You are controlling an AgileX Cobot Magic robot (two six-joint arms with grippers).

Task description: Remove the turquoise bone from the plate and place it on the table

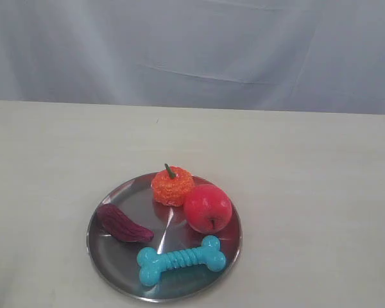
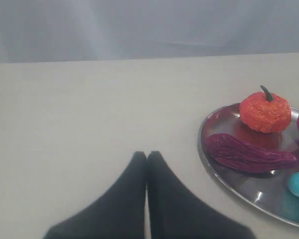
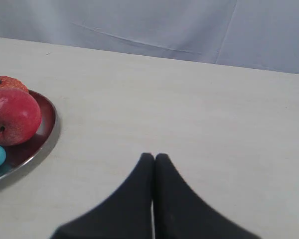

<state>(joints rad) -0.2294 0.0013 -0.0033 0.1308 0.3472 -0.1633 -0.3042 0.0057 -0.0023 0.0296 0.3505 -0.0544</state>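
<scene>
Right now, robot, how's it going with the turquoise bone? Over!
Left tool shut, empty. Right tool shut, empty. Turquoise bone lying on the plate, untouched. Apple and purple sweet potato close behind it; nothing on top.

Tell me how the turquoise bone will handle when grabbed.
The turquoise bone looks rubbery, so probably light and slightly springy. Its ribbed middle should grip well. Lying flat on the shiny plate, it may slide rather than roll.

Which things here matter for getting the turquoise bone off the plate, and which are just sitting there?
For the job: turquoise bone, plate, table.
Just lying about: red apple, orange fruit, wrinkled purple vegetable.
</scene>
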